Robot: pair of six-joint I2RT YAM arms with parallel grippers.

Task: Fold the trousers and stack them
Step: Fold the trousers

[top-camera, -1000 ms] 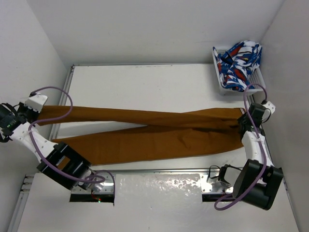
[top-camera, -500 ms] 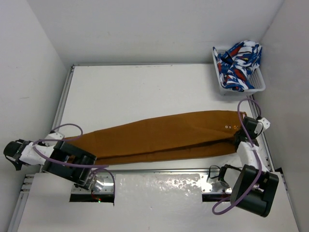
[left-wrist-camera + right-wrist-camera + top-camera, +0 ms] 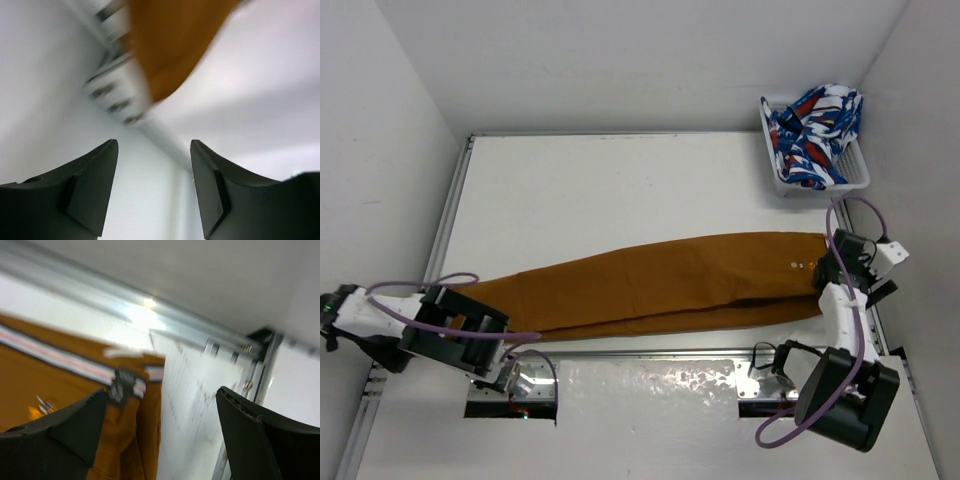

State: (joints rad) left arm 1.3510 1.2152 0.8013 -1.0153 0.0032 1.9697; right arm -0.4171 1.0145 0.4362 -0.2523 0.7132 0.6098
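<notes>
The trousers (image 3: 660, 285) lie on the white bench (image 3: 620, 180), folded lengthwise so that one leg lies over the other. They form a long ochre band running slantwise across the near half of the bench. The waistband sits at the right end, close to the bench's right edge, and the cuffs taper toward the near left corner. Small metal rivets (image 3: 798, 265) show near the waistband.

The left hand (image 3: 153, 146) is out past the left end of the bench. Its two dark fingers (image 3: 95, 172) stand wide apart with nothing between them. In the left wrist view, the cuff end of the trousers (image 3: 172, 45) shows blurred above the fingertips and apart from them, over the bench's metal rail (image 3: 112, 87).

The right hand (image 3: 162, 392) is at the waistband end, with its fingers (image 3: 75, 417) also spread wide and gripping nothing. In the right wrist view, the waistband's striped inner edge (image 3: 65, 364) and a dark button (image 3: 120, 385) show just beside the left finger. Whether that finger touches the cloth cannot be told.

At the far right corner stands a white basket (image 3: 858, 178), holding blue, white and red patterned clothes (image 3: 815, 125), well apart from the trousers.
</notes>
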